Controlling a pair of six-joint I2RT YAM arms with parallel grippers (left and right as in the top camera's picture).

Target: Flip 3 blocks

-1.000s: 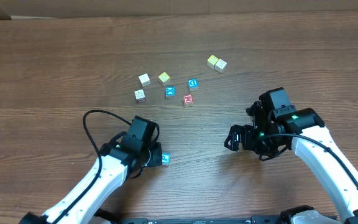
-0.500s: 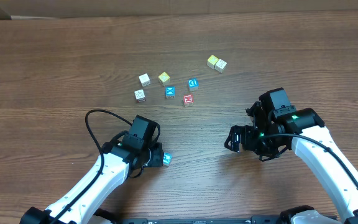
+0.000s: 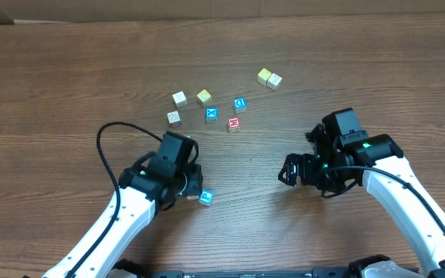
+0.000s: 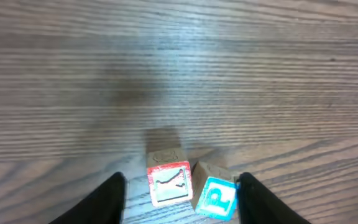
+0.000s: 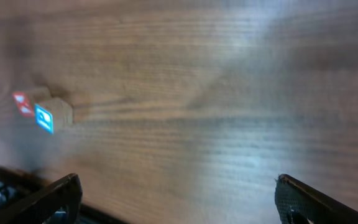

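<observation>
The left hand [image 4: 182, 190] stands partly open and holds nothing. Its two dark fingers [image 4: 114, 199] flank a red-printed block [image 4: 169, 183] and a blue P block [image 4: 217, 198], with bare wood showing on each outer side. The two blocks sit just beside each other on the table [image 3: 68, 69], near its front edge, and the P block is turned a little askew. Whether they touch I cannot tell. From overhead only the P block shows, because the arm hides the red one.

To do this step well, I judge that the hand should rise straight up with its jaws no narrower than they are now. That way no finger catches a corner and tips a block onto another face.

A third red block [image 3: 234, 123] lies well apart, in the loose cluster farther back, between two blue cubes [image 3: 212, 114] and near white and yellow ones. Reaching it calls for a descent from above onto its two free side faces, then a lift clear of its neighbours before the wrist turns.

The right hand [image 5: 178, 190] hangs wide open and empty over bare wood, well apart from every block.

No tray, bowl or box is in view, and every cube lies directly on the table.
</observation>
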